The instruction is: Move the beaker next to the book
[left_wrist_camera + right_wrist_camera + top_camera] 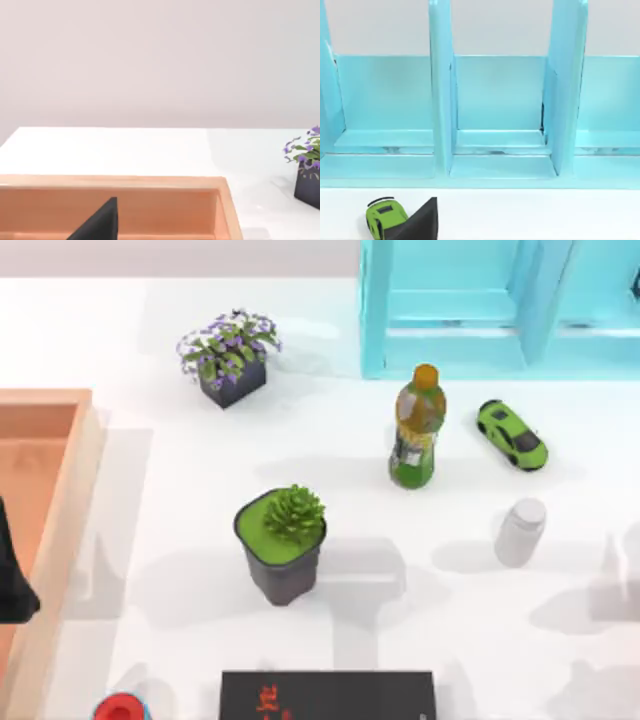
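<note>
On my top view the beaker (520,530) stands free on the white desk (150,330) at the right, below the green toy car (511,434) and well apart from the book (327,695) at the bottom edge, and I cannot tell either tool's state.

Green bottle (416,430) upright, toy car (511,434) just beside it. Teal shelf (480,310) behind both. Green plant (283,543) mid-table; purple flowers (229,358) and wooden tray (62,500) on the left.
</note>
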You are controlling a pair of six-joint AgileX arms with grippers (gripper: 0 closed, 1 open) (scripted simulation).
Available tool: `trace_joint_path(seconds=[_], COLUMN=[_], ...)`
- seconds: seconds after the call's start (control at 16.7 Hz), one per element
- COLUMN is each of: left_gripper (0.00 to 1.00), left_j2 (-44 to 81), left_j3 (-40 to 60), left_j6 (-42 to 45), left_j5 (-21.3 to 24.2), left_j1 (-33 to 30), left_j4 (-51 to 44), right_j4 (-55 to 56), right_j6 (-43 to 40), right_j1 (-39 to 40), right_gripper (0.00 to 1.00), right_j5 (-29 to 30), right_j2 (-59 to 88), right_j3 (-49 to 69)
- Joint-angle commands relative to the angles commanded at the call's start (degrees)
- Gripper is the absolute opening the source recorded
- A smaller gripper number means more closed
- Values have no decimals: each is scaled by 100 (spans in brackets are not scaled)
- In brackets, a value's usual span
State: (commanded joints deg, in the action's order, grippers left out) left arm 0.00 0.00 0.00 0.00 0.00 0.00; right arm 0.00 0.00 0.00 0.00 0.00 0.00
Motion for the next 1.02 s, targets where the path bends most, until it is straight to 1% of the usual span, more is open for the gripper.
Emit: trace_joint_path(seconds=[0.12, 0.24, 0.36, 0.48, 0.6, 0.72, 0.84, 1.02], left_gripper=[100, 100, 100, 100, 100, 100, 100, 100], left_j2=[0, 0, 0, 0, 0, 0, 0, 0], left_j3=[0, 0, 0, 0, 0, 0, 0, 0], left_j6=[0, 0, 0, 0, 0, 0, 0, 0], left_j5=[0, 0, 0, 0, 0, 0, 0, 0], left_j1=[0, 0, 0, 0, 0, 0, 0, 0], left_j4=[0, 0, 0, 0, 0, 0, 0, 0], right_j4=[0, -122, -399, -801, -1311, -1917, -2593, -3662], right_j6=[0, -174, -588, -1237, -2118, -3227, -4571, -6852], right_j1=[0, -46, -157, -331, -569, -874, -1241, -1887], right_gripper=[100, 100, 100, 100, 100, 100, 100, 100], right_j5=[0, 48, 143, 260, 384, 501, 598, 677], right_j2=[0, 122, 402, 815, 1348, 1994, 2730, 3928], right_j3=[0, 161, 534, 1066, 1693, 2373, 3067, 4034])
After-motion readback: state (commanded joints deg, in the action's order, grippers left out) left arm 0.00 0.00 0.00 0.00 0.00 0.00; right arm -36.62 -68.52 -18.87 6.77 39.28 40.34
